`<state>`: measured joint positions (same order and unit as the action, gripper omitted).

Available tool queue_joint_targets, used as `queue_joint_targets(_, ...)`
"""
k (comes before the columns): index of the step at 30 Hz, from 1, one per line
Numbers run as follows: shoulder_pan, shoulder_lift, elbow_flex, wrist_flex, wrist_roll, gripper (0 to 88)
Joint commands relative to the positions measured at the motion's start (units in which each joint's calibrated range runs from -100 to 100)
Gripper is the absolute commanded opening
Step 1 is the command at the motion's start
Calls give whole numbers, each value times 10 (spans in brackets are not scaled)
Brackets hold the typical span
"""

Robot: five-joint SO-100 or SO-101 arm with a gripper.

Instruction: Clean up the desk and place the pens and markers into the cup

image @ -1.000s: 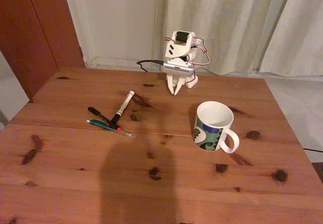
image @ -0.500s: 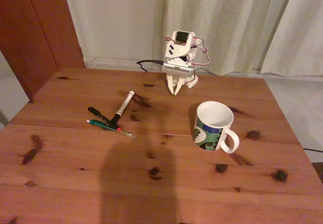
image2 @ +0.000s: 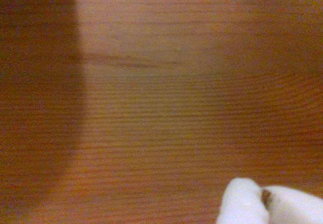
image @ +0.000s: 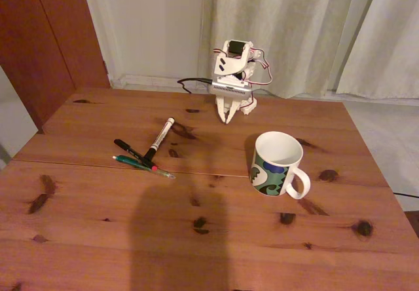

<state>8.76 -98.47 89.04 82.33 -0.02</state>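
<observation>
**Three pens lay loose while the arm sat folded**

Three writing sticks lay together on the desk (image: 216, 238), left of centre in the fixed view: the white marker (image: 159, 139), the black pen (image: 135, 154) and the teal-green pen (image: 143, 166), their lower ends nearly meeting. The cup (image: 279, 165) stood upright well to their right, handle facing right. The gripper (image: 228, 116) pointed down at the far edge, its fingertips (image2: 242, 204) pressed together in the wrist view, holding nothing.
</observation>
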Motion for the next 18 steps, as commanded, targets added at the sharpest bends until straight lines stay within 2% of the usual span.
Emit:
queue_joint_targets(1,2,1,5,7,4,8)
queue_joint_targets(8,-1,87,-22,-19,17,7)
queue_joint_targets(18,8,405,-221,-126,18,7)
